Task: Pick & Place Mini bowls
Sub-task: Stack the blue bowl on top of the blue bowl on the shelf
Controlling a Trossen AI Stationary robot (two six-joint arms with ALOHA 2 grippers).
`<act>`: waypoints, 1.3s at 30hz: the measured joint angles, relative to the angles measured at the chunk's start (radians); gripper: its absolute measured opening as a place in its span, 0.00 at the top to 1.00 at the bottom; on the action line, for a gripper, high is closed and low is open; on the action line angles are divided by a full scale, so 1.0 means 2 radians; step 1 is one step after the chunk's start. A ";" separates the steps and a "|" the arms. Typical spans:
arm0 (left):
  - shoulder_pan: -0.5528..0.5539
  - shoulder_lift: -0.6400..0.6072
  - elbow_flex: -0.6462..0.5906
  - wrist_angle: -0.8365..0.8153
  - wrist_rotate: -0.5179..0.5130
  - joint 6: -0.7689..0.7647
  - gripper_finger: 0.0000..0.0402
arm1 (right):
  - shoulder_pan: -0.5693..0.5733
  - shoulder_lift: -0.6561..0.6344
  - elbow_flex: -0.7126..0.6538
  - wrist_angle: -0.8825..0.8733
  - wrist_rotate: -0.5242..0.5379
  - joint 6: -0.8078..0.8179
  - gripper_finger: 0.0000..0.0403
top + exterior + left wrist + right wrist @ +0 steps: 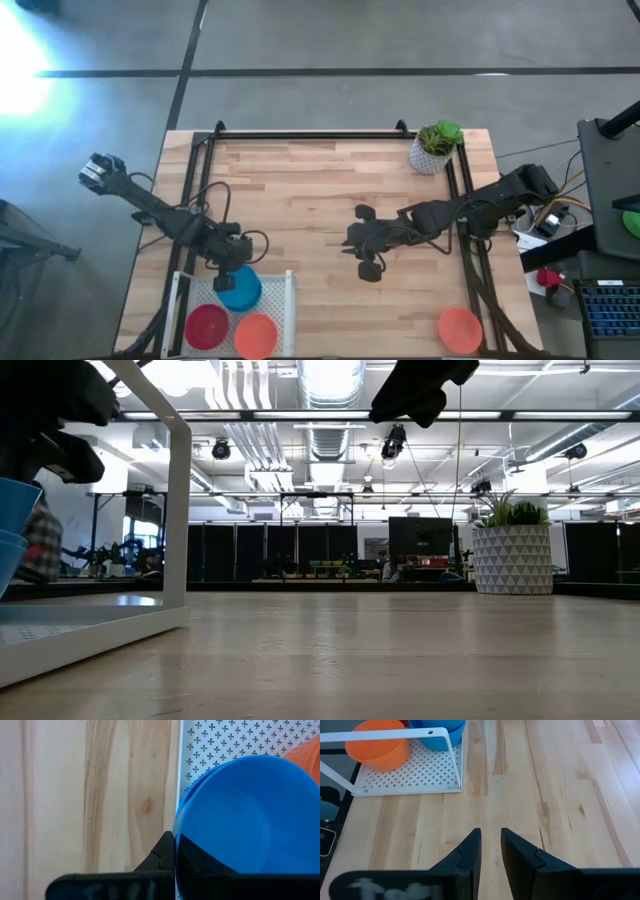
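Observation:
My left gripper (pixel 230 272) is over the white perforated tray (pixel 287 292) at the table's near left, shut on a blue mini bowl (pixel 241 291). A second blue rim (pixel 189 795) shows just beneath that bowl. A red bowl (pixel 207 325) and an orange bowl (pixel 257 335) sit in the tray. Another orange bowl (pixel 460 328) rests on the table near its near right edge. My right gripper (pixel 352 243) hovers above the table's middle, empty, with a narrow gap between its fingers (pixel 491 832). My left gripper pinches the blue bowl's rim (pixel 176 837). One finger (pixel 162 854) is outside the wall and the other shows dark through the wall from inside. The fingers come from above, pointing down. The bowl sits upright over the tray, above or in the second blue bowl; I cannot tell which.
A white patterned pot with a green plant (pixel 432 148) stands at the far right corner. The tray has a raised white frame (pixel 395 735). Black rails run along the table's left, far and right sides. Bare wood lies between the tray and the right gripper.

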 joint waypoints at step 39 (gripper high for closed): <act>0.000 0.000 0.000 0.012 0.018 -0.053 1.00 | 0.000 0.000 0.000 0.002 0.000 0.002 0.83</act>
